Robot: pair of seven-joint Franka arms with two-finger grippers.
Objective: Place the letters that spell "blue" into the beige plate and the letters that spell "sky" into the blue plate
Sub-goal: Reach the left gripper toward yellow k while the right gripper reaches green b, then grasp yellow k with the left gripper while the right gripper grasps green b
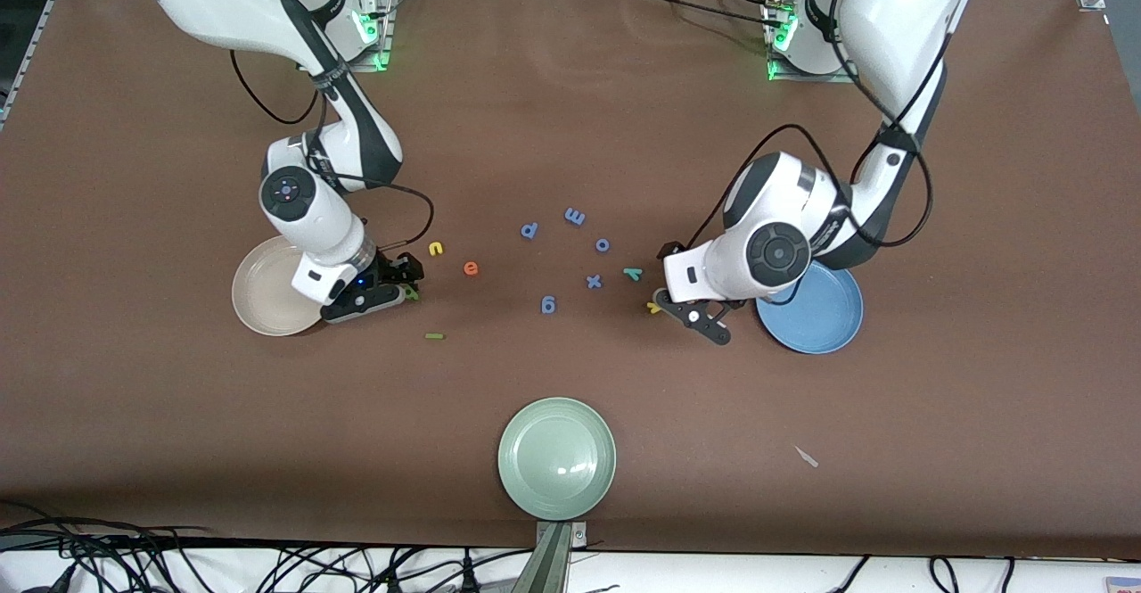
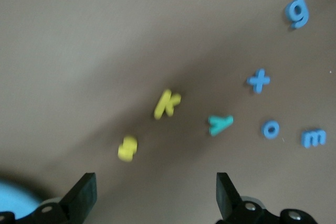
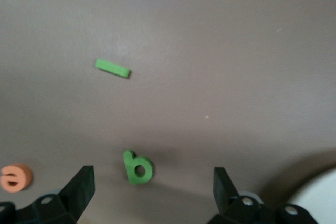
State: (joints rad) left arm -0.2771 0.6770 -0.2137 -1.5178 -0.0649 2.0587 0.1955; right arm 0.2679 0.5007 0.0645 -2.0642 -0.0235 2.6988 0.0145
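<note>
Nearest the front camera: pale green plate (image 1: 556, 457), not part of the task. Next up the table, green l bar (image 1: 434, 336) lies alone on the brown cloth.

Right gripper (image 1: 403, 279) hangs low beside the beige plate (image 1: 258, 294), jaws wide and empty; green b (image 3: 137, 167) sits between its fingers in the right wrist view. Orange e (image 1: 471, 267) and yellow u (image 1: 436, 249) lie just farther up.

Left gripper (image 1: 679, 306) hovers beside the blue plate (image 1: 824, 318), jaws wide, empty. Yellow s (image 2: 127, 148), yellow k (image 2: 167, 103) and teal y (image 2: 220, 124) lie ahead of it; blue letters (image 1: 574, 216) are farther on.

Both plates empty. Step judged: first pick on each side. Next: right descends onto b and closes; left lines up over s.
</note>
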